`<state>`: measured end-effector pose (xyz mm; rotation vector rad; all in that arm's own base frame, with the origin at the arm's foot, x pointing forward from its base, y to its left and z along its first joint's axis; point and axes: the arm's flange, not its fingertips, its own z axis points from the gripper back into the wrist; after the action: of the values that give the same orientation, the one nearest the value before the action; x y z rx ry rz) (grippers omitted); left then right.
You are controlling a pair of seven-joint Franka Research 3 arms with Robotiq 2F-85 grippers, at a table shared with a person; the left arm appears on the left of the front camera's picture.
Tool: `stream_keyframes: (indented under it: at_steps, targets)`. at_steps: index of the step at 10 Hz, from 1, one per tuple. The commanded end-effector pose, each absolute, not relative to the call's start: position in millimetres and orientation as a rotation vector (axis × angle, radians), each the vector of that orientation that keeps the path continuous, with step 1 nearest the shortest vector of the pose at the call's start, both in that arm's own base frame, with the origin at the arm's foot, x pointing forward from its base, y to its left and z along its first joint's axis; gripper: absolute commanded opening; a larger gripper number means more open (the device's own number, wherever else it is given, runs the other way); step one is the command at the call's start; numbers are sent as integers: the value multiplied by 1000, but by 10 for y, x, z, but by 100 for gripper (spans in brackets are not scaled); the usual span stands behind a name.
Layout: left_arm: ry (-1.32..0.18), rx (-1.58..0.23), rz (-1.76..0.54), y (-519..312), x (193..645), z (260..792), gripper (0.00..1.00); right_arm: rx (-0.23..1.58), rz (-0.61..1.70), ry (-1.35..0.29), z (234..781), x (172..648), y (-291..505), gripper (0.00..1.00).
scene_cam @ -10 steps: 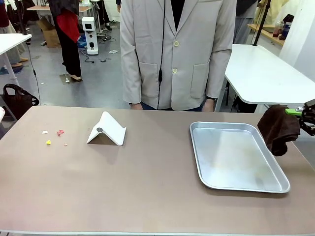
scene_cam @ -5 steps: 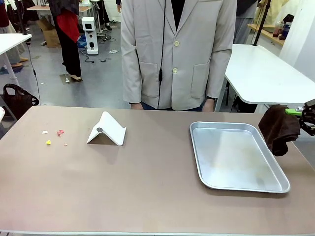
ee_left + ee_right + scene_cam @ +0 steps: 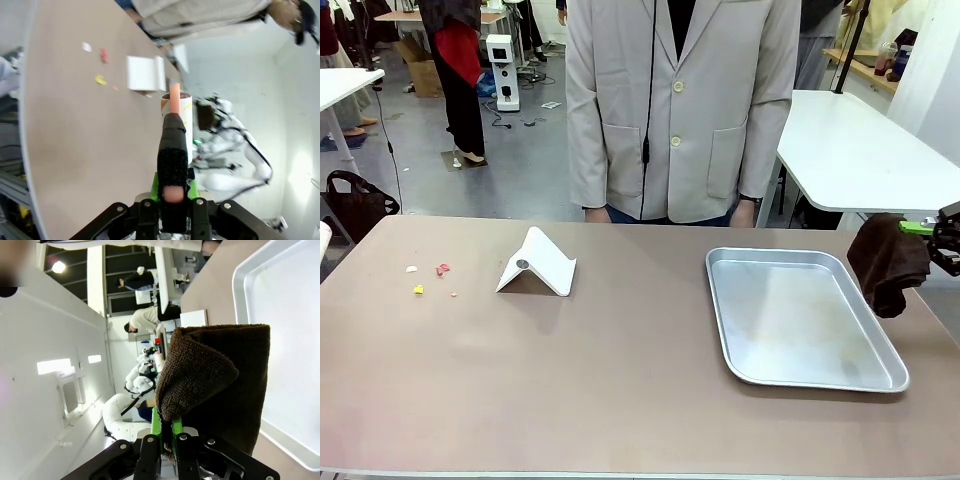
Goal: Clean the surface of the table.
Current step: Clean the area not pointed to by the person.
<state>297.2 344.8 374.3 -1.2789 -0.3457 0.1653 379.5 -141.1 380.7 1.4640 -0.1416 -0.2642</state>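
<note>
The right tool (image 3: pixel 925 235) is clamped shut on a dark brown cloth (image 3: pixel 888 262) above the worktop (image 3: pixel 620 380) beside a metal tray (image 3: pixel 720 300). The left tool (image 3: pixel 172 192) is closed on a lint roller (image 3: pixel 172 145), with the worktop ahead of it.

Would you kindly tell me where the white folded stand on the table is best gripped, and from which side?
Likely its raised fold, coming straight down from above, pinching across the two sloping panels. The white folded stand sits tent-like on the table, ridge up, and its lower edges lie flat on the top, leaving a gap beneath the ridge.
</note>
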Motion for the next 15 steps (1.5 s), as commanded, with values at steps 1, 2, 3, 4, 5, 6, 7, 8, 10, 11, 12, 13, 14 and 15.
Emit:
stream_keyframes:
  at_steps: [1,2,3,4,5,6,7,8,10,11,12,13,14,15]
  targets:
    - [-342,-1071,301,3076,3125,3890,22,1456,-248,-161,3818,3806,-1408,9]
    - [-321,-1029,317,2958,3238,3905,22,1456,-248,-161,3818,3806,-1408,9]
    - [-306,-991,332,2885,3366,3923,22,1456,-248,-161,3818,3806,-1408,9]
    - [-266,-982,337,2829,3476,3923,22,1456,-248,-161,3818,3806,-1408,9]
    - [-249,-939,379,2793,3608,3881,22,1456,-248,-161,3818,3806,-1408,9]
    - [-244,-902,413,2773,3705,3823,22,1456,-248,-161,3818,3806,-1408,9]
    - [-206,-903,419,2758,3780,3763,22,1456,-248,-161,3818,3806,-1408,9]
    - [-192,-890,416,2746,3837,3731,22,1456,-248,-161,3818,3806,-1408,9]
    - [-217,-851,417,2781,3946,3655,22,1456,-248,-161,3818,3806,-1408,9]
    - [-207,-844,421,2803,3983,3599,22,1456,-248,-161,3818,3806,-1408,9]
    - [-216,-834,411,2817,4006,3555,22,1456,-248,-161,3818,3806,-1408,9]
    - [-229,-803,403,2817,4025,3520,22,1456,-248,-161,3818,3806,-1408,9]
    - [-223,-801,392,2808,4029,3480,22,1456,-248,-161,3818,3806,-1408,9]
    - [-230,-781,396,2807,4051,3430,22,1456,-248,-161,3818,3806,-1408,9]
